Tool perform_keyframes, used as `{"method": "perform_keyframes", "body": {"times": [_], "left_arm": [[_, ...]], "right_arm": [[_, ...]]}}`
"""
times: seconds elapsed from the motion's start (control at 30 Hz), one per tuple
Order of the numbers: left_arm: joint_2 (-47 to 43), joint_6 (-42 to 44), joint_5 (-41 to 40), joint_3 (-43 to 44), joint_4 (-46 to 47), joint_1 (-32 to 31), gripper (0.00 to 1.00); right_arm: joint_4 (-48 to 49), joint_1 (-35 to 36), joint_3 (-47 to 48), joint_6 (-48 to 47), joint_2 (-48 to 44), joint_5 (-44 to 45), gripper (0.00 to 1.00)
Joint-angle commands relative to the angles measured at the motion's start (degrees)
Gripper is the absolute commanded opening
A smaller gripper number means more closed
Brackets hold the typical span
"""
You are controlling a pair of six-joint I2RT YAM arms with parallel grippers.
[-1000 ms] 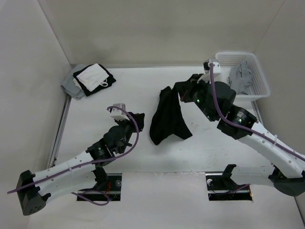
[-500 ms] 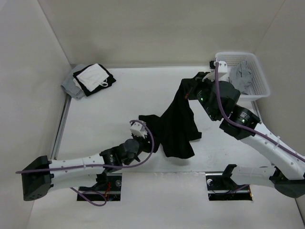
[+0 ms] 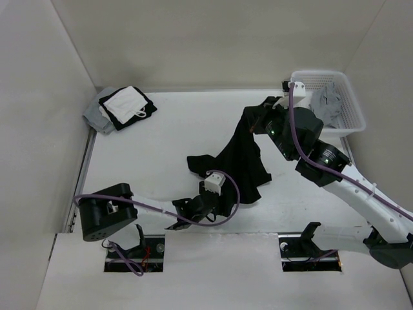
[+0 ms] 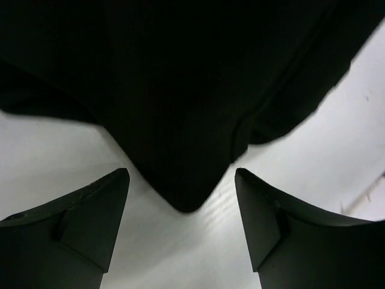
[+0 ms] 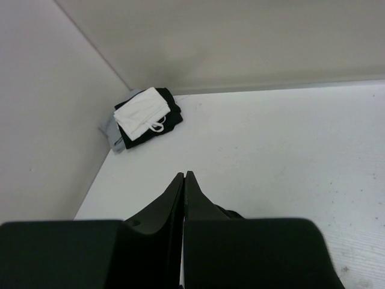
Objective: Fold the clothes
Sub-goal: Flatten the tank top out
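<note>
The clothes, one black garment (image 3: pixel 242 161), hang from my right gripper (image 3: pixel 258 121) at the back right and trail down onto the white table toward the front middle. That gripper (image 5: pixel 184 174) is shut, and a bit of black fabric (image 5: pixel 227 212) shows just under its fingers. My left gripper (image 3: pixel 226 199) lies low at the garment's near edge. In the left wrist view it (image 4: pixel 180 173) stands wide open, and a pointed corner of the garment (image 4: pixel 185 201) rests on the table between its fingers, touching neither.
A pile of grey, white and black clothes (image 3: pixel 120 108) sits in the back left corner, also seen as a pile (image 5: pixel 144 117) in the right wrist view. A white basket (image 3: pixel 352 116) holding a grey garment (image 3: pixel 328 101) stands at the back right. Walls close in on the left, back and right.
My left gripper has swung right along the near edge and opened around the garment's corner. The right gripper shifted slightly back and right, and the garment spread toward the front.
</note>
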Motion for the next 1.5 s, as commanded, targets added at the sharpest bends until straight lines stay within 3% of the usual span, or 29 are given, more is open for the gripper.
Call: {"method": "perform_keyframes", "body": {"times": [0.0,0.1,0.13,0.2,0.27,0.43,0.57,0.67,0.8,0.97,1.07,1.17,1.3,1.37,1.47], "left_arm": [[2.13,1.64,-3.61,4.0,7.19,1.0,0.71],[5.13,2.08,-3.34,4.53,9.48,2.49,0.66],[5.83,2.16,-3.08,4.7,10.18,3.19,0.5],[4.97,1.73,-2.91,4.71,10.01,3.2,0.27],[0.59,1.38,-1.77,4.71,7.04,1.98,0.14],[-23.02,1.72,-1.85,8.21,-14.73,-2.07,0.09],[-43.25,3.48,-4.57,16.11,-32.23,-4.35,0.08],[-52.23,3.66,-7.55,22.53,-39.28,-7.25,0.07],[-55.42,6.2,-11.94,28.51,-41.76,-13.66,0.07],[-53.23,12.26,-18.62,32.83,-40.53,-20.26,0.07],[-53.31,14.2,-21.79,31.08,-39.48,-21.67,0.1],[-55.41,13.42,-24.87,25.91,-38.6,-20.1,0.12],[-56.83,10.61,-27.25,17.74,-36.32,-14.14,0.13],[-53.68,9.2,-25.85,14.48,-33.77,-8.08,0.13],[-43.51,8.85,-15.43,10.78,-26.41,4.46,0.12]], "right_arm": [[3.83,-0.85,-1.13,0.33,-1.47,-1.3,0.0],[4.18,-1.29,-1.83,0.6,-1.91,-2.26,0.0],[4.44,-1.29,-2.09,0.6,-1.99,-2.52,0.0],[4.54,-1.47,-2.45,0.42,-2.08,-2.7,0.0],[4.19,-2.08,-2.45,0.16,-2.08,-2.7,0.0],[2.69,-2.96,-2.01,-0.54,-4.09,-2.97,0.0],[0.5,-1.3,-2.36,-1.07,-9.01,-1.48,0.0],[-2.4,2.65,-2.53,-0.98,-13.76,1.24,0.0],[-6.18,11.86,-1.31,-0.81,-18.51,6.68,0.0],[-7.68,29.7,1.51,-3.08,-20.36,19.15,0.0],[-7.24,33.51,1.16,-4.59,-19.84,22.26,0.01],[-4.61,23.89,-2.43,-4.15,-18.0,16.58,0.01],[-2.51,-0.7,-6.74,3.13,-8.88,-8.96,0.02],[1.7,-11.7,-8.33,5.25,-1.25,-19.1,0.02],[6.11,-20.87,-4.84,6.22,13.6,-22.21,0.02]]}}
